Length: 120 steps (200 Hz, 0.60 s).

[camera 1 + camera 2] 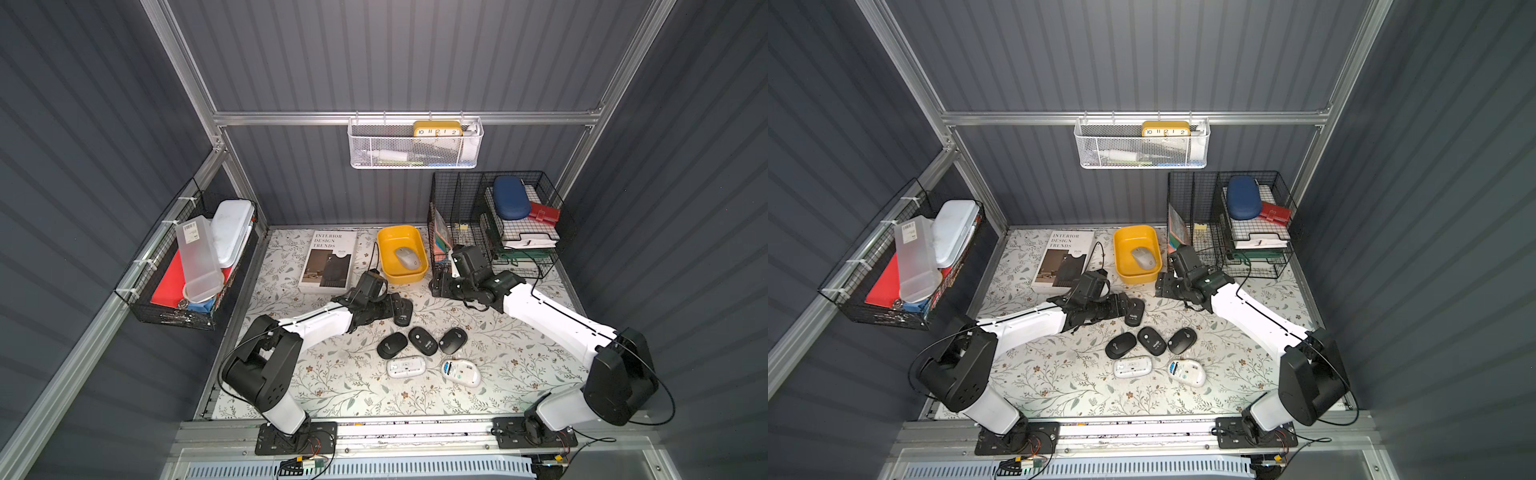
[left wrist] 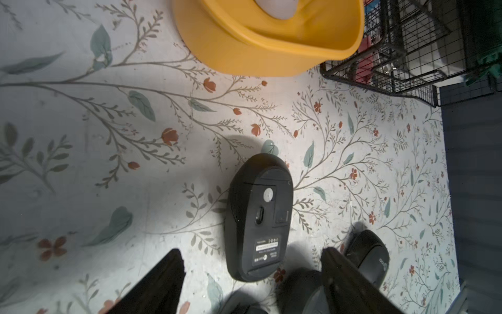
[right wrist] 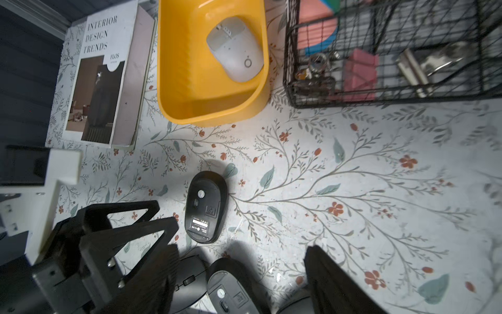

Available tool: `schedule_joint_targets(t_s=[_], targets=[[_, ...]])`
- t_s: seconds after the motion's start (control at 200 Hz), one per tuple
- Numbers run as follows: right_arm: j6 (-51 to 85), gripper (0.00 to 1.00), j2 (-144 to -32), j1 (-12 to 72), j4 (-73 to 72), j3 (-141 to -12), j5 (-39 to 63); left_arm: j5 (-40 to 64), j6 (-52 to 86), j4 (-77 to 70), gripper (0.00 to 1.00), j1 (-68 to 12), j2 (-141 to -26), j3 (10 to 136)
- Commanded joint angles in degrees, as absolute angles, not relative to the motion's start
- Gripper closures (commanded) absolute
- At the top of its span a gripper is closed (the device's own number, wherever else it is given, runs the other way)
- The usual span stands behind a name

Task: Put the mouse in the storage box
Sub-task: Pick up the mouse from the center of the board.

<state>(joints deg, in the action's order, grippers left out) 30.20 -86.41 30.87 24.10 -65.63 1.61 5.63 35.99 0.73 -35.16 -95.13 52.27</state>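
One black mouse lies belly-up, its label showing, near the yellow storage box. We see the left gripper and right gripper spread wide, holding nothing.

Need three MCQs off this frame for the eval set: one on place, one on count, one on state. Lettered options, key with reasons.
1. The grey mouse sits: A in the yellow storage box; B on the book; C in the white mesh basket.
2. Black mice on the mat: A two; B four; C six.
3. The black mouse nearest the box lies: A underside up; B buttons up; C on its edge.
Key: 1 A, yellow walls surround it; 2 B, three in a row plus one apart; 3 A, its label and sensor face up.
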Motion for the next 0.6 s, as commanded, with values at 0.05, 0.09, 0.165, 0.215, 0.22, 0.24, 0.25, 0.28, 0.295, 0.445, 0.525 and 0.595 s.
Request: schedule_joint_targets(t_s=[0.05,0.09,0.165,0.215,0.22,0.24,0.25,0.28,0.295,0.445,0.525,0.595], targets=[[32.95,0.23,-87.11,30.88,22.21,-62.09,5.56,9.68,33.0,-3.05,0.2,-34.97,-98.22,51.98],[33.05,0.23,-87.1,30.77,22.15,-61.79,5.58,10.2,32.71,-3.78,0.22,-34.95,-99.02,51.98],[33.0,0.23,-87.01,30.77,22.54,-61.48,5.31,10.37,32.61,-4.87,0.23,-34.95,-100.37,52.35],[32.79,0.23,-86.98,30.71,22.79,-61.36,4.87,10.54,32.48,-5.42,0.23,-34.96,-101.08,52.57],[32.79,0.23,-87.0,30.73,22.82,-61.35,4.85,10.59,32.46,-5.44,0.23,-34.97,-101.12,52.65],[32.78,0.23,-87.01,30.67,23.12,-61.35,4.65,10.55,32.38,-5.45,0.23,-34.94,-101.38,52.71],[32.78,0.23,-87.01,30.67,23.23,-61.35,4.55,10.55,32.35,-5.45,0.23,-34.9,-101.57,52.73],[32.73,0.23,-87.01,30.59,23.42,-61.22,4.33,10.7,32.19,-5.44,0.23,-34.91,-102.06,52.88],[32.72,0.23,-87.01,30.56,23.38,-61.18,4.3,10.72,32.15,-5.49,0.24,-34.91,-102.38,52.97],[32.61,0.23,-87.19,30.18,23.51,-60.58,4.31,10.9,32.08,-7.69,0.25,-34.89,-104.98,53.7],[32.75,0.23,-87.12,30.12,23.55,-60.4,4.31,10.9,32.07,-7.74,0.28,-34.91,-106.64,54.59],[32.72,0.23,-86.93,30.08,23.55,-60.23,4.08,10.24,31.84,-7.35,0.3,-34.97,-106.99,55.33]])
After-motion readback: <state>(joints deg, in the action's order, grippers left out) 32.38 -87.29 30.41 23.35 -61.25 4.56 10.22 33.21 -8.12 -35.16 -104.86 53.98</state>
